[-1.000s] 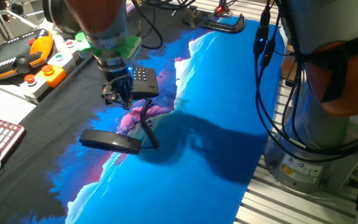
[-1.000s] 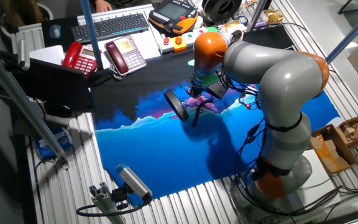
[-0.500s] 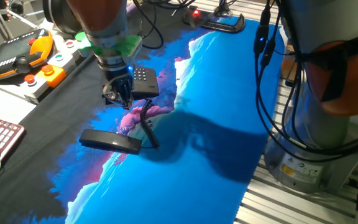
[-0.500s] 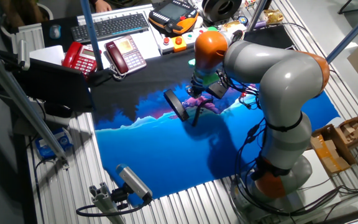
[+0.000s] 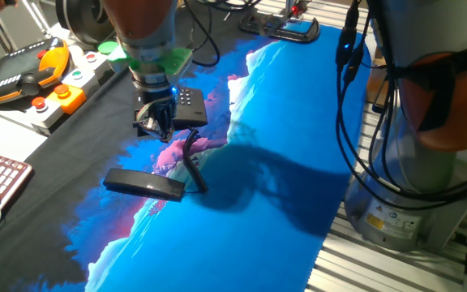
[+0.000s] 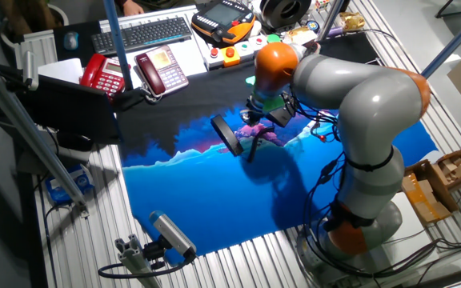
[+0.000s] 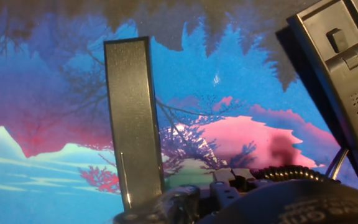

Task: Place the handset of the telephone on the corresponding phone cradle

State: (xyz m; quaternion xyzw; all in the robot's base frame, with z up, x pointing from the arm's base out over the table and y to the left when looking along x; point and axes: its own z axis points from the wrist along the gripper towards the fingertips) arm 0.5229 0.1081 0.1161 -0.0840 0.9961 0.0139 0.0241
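The robot's black two-finger pincer (image 5: 154,123) hangs just above the near edge of the small black plastic desk telephone (image 5: 186,106); its fingers are shut, though the fixed views show only a dark cluster and the hand view shows just a blurred part of the tool at the bottom edge. It holds nothing that can be made out.

The long, slim black plastic handset (image 5: 145,183) lies flat on the blue mountain-print mat covering the tabletop (image 5: 242,227), apart from the telephone and joined to it by the coiled black cord (image 5: 191,162). The hand view shows the handset (image 7: 133,121) lengthwise and the recessed phone cradle (image 7: 340,46) (its hook slot plainly vacant). Both fixed views show the dark red and cream keypad phone (image 6: 161,69) well to the left.

Compared with a second ago, the arm has shifted slightly to the right; handset and telephone lie unchanged.
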